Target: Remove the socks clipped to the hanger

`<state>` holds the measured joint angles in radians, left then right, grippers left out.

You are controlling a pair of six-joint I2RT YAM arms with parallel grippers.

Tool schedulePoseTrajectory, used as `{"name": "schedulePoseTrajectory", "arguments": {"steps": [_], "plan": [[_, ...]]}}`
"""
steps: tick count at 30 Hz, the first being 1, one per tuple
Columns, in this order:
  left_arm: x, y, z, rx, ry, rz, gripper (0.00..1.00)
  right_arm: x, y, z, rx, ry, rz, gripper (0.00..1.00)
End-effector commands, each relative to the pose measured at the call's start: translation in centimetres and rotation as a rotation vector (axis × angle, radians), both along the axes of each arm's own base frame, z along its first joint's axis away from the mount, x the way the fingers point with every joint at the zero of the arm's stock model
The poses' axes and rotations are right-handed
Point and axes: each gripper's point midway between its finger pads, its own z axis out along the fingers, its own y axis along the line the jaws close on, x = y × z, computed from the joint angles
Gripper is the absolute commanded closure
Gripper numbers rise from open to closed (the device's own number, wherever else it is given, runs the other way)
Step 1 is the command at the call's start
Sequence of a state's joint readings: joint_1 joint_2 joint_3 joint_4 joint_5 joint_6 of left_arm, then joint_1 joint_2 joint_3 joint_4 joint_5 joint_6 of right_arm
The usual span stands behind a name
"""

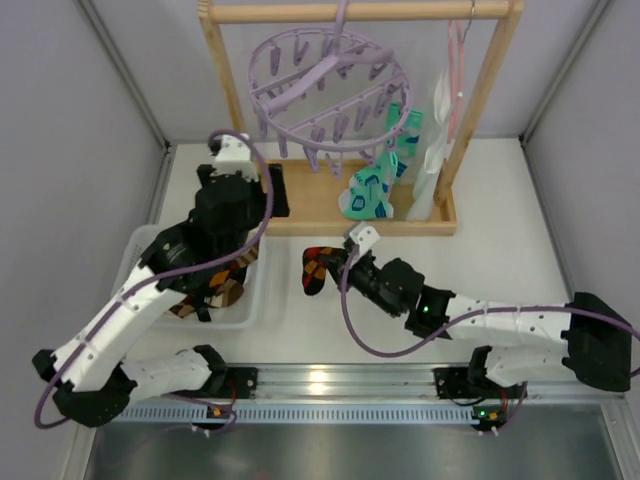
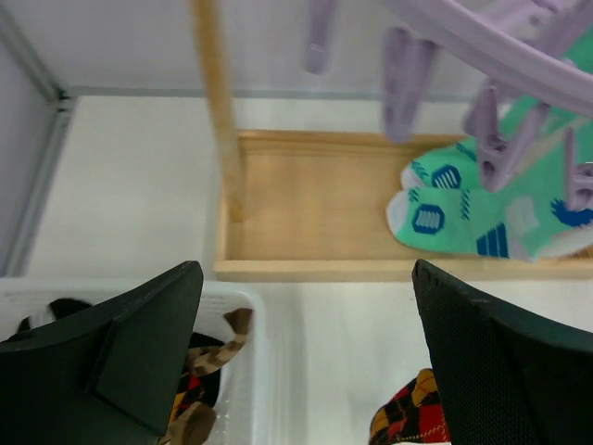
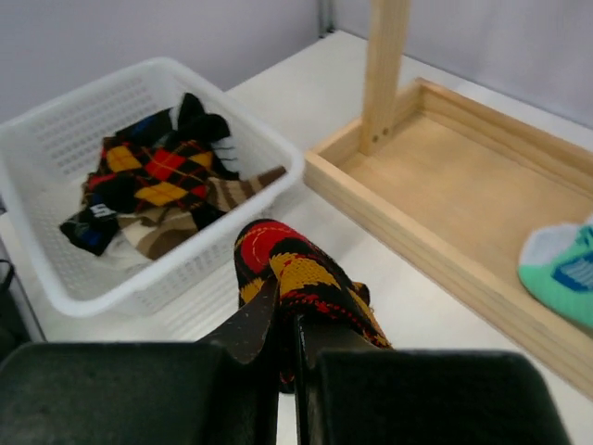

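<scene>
The lilac hanger (image 1: 330,85) hangs from the wooden frame's top bar. Mint-green socks (image 1: 372,190) still hang from its pegs over the frame's base; they also show in the left wrist view (image 2: 473,209). My right gripper (image 1: 325,268) is shut on a red-orange-black patterned sock (image 3: 296,278) and holds it just right of the white basket (image 1: 135,255). My left gripper (image 2: 306,371) is open and empty above the basket's right edge. Several socks (image 3: 157,190) lie in the basket.
The tall wooden frame (image 1: 225,120) with its tray base (image 1: 330,215) stands at the back. A thin pink hanger (image 1: 458,60) and a white cloth (image 1: 432,170) hang at its right end. Grey walls close in left and right.
</scene>
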<state>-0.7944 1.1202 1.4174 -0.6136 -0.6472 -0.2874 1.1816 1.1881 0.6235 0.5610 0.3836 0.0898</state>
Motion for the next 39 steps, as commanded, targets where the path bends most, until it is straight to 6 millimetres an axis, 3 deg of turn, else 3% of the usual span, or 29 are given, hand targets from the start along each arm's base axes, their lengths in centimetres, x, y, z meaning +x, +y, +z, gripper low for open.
{"name": "schedulePoseTrajectory", "arguments": {"steps": [1, 2, 5, 8, 9, 10, 12, 13, 14, 15, 16, 17, 18, 19, 22, 24, 27, 29, 31, 35, 39], "plan": [[-2.7, 7.2, 2.3, -0.036, -0.094, 0.235, 0.02, -2.1, 5.2, 4.8, -0.019, -0.051, 0.283, 1.00], [-4.0, 9.6, 3.2, -0.046, -0.123, 0.301, 0.02, -2.7, 6.4, 5.3, -0.024, -0.055, 0.348, 1.00], [-6.7, 14.2, 5.2, -0.103, -0.199, 0.419, 0.02, -3.4, 10.7, 7.1, -0.022, -0.069, 0.479, 1.00], [-9.5, 17.6, 7.0, -0.203, -0.270, 0.471, 0.02, -2.7, 15.7, 6.8, -0.076, -0.031, 0.567, 1.00], [-10.1, 18.6, 7.4, -0.221, -0.286, 0.499, 0.02, -2.4, 17.4, 9.8, -0.044, -0.061, 0.583, 1.00], [-10.7, 19.3, 7.7, -0.240, -0.300, 0.511, 0.02, -2.2, 20.0, 5.1, -0.131, 0.017, 0.626, 1.00], [-11.8, 20.8, 8.1, -0.255, -0.322, 0.544, 0.02, -2.0, 22.8, 2.6, -0.183, 0.080, 0.663, 1.00], [-11.9, 21.2, 8.2, -0.237, -0.322, 0.555, 0.02, -1.5, 25.3, -0.3, -0.246, 0.165, 0.678, 1.00], [-12.0, 21.3, 8.2, -0.227, -0.321, 0.561, 0.02, -1.2, 26.5, -1.8, -0.270, 0.202, 0.680, 1.00], [-12.0, 21.4, 8.1, -0.219, -0.320, 0.562, 0.02, -0.7, 28.3, 0.9, -0.222, 0.173, 0.687, 1.00], [-12.0, 21.3, 8.0, -0.213, -0.318, 0.560, 0.02, -0.8, 29.8, -4.8, -0.291, 0.252, 0.702, 1.00], [-11.9, 21.2, 7.7, -0.205, -0.314, 0.558, 0.02, -0.8, 30.3, -6.3, -0.312, 0.275, 0.703, 1.00], [-11.9, 21.2, 7.7, -0.208, -0.315, 0.555, 0.02, -0.6, 31.1, -6.5, -0.299, 0.267, 0.700, 1.00], [-12.0, 21.2, 7.6, -0.219, -0.317, 0.551, 0.02, -0.3, 31.6, -9.5, -0.316, 0.310, 0.682, 1.00], [-11.8, 20.9, 6.7, -0.225, -0.310, 0.543, 0.02, 0.5, 32.3, -12.4, -0.300, 0.349, 0.663, 1.00], [-11.4, 20.4, 5.6, -0.205, -0.294, 0.540, 0.02, 1.1, 32.3, -13.7, -0.295, 0.368, 0.648, 1.00], [-10.9, 19.8, 4.4, -0.198, -0.279, 0.541, 0.02, 1.4, 32.3, -13.7, -0.287, 0.369, 0.643, 0.99], [-10.5, 19.5, 3.6, -0.174, -0.265, 0.548, 0.02, 1.3, 32.3, -12.2, -0.275, 0.350, 0.647, 0.97], [-10.5, 19.7, 3.3, -0.175, -0.264, 0.558, 0.02, 1.1, 31.9, -9.7, -0.246, 0.311, 0.657, 0.81], [-11.1, 20.5, 3.3, -0.205, -0.280, 0.589, 0.02, 0.5, 30.4, -4.9, -0.196, 0.249, 0.668, 0.66], [-11.7, 21.6, 3.0, -0.229, -0.294, 0.636, 0.02, -0.8, 28.0, 0.0, -0.151, 0.200, 0.692, 0.33]]}}
